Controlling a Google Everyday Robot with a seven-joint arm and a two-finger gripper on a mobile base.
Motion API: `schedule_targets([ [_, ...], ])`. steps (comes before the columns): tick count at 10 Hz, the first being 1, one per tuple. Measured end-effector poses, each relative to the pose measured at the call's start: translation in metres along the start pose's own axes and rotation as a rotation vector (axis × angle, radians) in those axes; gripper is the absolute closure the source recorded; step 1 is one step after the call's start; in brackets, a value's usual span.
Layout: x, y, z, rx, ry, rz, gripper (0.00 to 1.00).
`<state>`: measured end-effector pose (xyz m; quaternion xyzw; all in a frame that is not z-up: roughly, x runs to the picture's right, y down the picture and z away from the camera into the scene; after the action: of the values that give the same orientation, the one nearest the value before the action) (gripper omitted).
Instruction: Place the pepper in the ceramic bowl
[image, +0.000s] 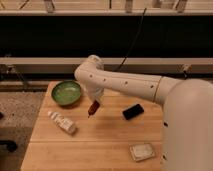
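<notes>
I had the hand clamped on the pepper, which hung at a slant, tip down, above the desk. The ceramic bowl lay close by, leftward in the camera view, not yet beneath it.

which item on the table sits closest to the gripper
the ceramic bowl, beside the gripper holding the pepper above the table; the bottle and phone lie farther

The tool, just right of the bowl, is mostly hidden under the arm; the pepper shows only below it. The desk is cut off at its near edge.
</notes>
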<state>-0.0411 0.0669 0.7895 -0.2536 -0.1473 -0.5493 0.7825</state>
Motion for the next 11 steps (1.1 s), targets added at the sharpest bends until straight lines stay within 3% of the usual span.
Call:
schedule_targets([
  [4,0.014,-0.034,-0.008,0.014,0.025,-0.026,1.00],
  [7,0.018,-0.038,-0.010,0.015,0.033,-0.040,1.00],
  [11,0.027,-0.083,-0.017,0.040,0.058,-0.089,1.00],
])
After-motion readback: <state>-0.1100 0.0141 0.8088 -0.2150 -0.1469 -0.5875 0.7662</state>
